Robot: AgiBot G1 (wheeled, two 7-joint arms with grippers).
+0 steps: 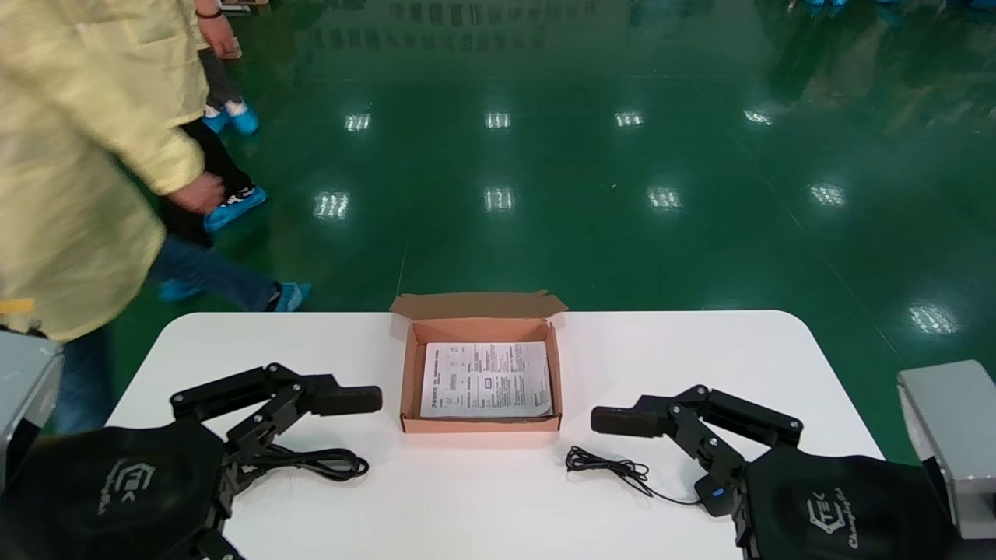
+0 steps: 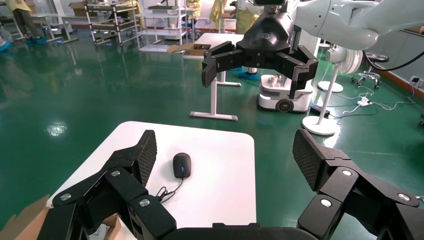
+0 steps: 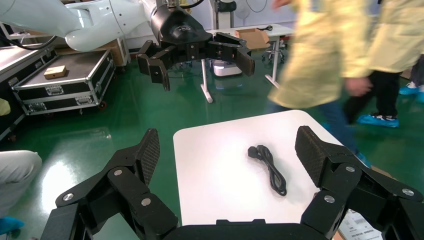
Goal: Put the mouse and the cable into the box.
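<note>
An open cardboard box (image 1: 409, 381) sits mid-table with a printed sheet (image 1: 486, 379) lying flat inside. A coiled black power cable (image 1: 320, 462) (image 3: 270, 168) lies left of the box, beside my left arm. The black mouse (image 1: 713, 495) (image 2: 181, 164) lies right of the box, partly under my right arm, its thin cord (image 1: 608, 467) bunched toward the box. My left gripper (image 2: 225, 152) hovers open over the table's left side, far finger (image 1: 342, 400) pointing at the box. Opposite it, my right gripper (image 3: 227, 150) is open too, far finger (image 1: 626, 421) near the box. Neither holds anything.
The white table (image 1: 482, 505) has rounded far corners. People in yellow coats (image 1: 70, 155) stand close to the table's far left corner. Grey units (image 1: 949, 435) flank the table on both sides. Green floor lies beyond.
</note>
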